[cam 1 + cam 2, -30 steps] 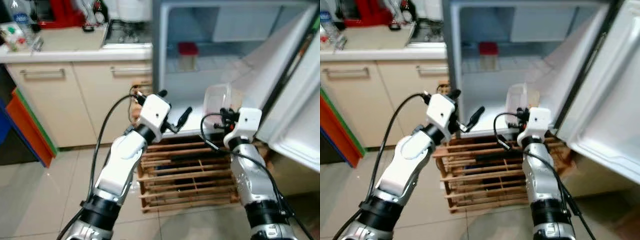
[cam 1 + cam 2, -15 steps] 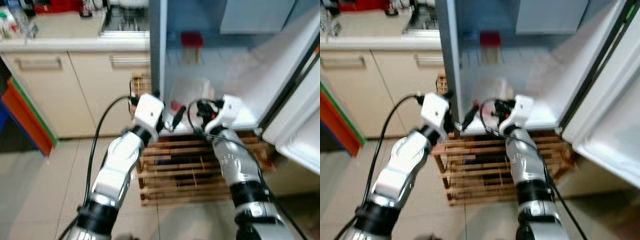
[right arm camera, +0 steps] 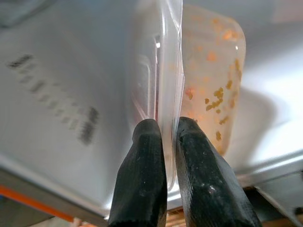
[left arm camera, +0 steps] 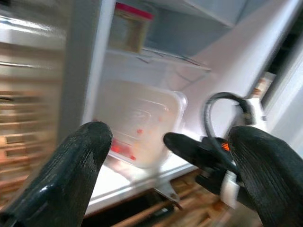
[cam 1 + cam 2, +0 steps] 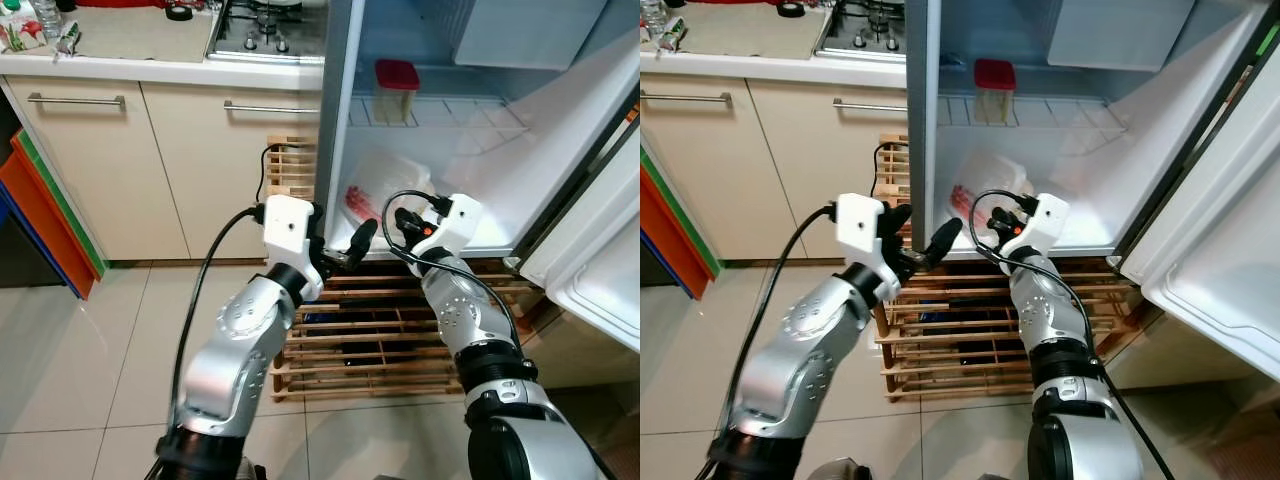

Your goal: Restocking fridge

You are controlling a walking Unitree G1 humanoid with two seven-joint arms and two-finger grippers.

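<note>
A clear plastic container (image 5: 385,192) with red and orange food inside leans tilted on the bottom shelf of the open fridge (image 5: 340,120). My right gripper (image 3: 168,137) is shut on the container's (image 3: 208,80) thin rim, reaching in from the front of the shelf (image 5: 398,217). My left gripper (image 5: 340,240) is open at the fridge's left front edge, just left of the container (image 4: 142,123), holding nothing. A jar with a red lid (image 5: 396,90) stands on the wire shelf above.
A wooden pallet (image 5: 370,340) sits under the fridge. The fridge door (image 5: 600,250) swings open at the right. Beige cabinets (image 5: 150,170) and a stove (image 5: 270,25) are to the left, with coloured boards (image 5: 40,220) leaning at the far left.
My right gripper has carried the container leftward on the fridge's bottom shelf. The camera has moved closer and lower. My left gripper stays open near the fridge's edge.
</note>
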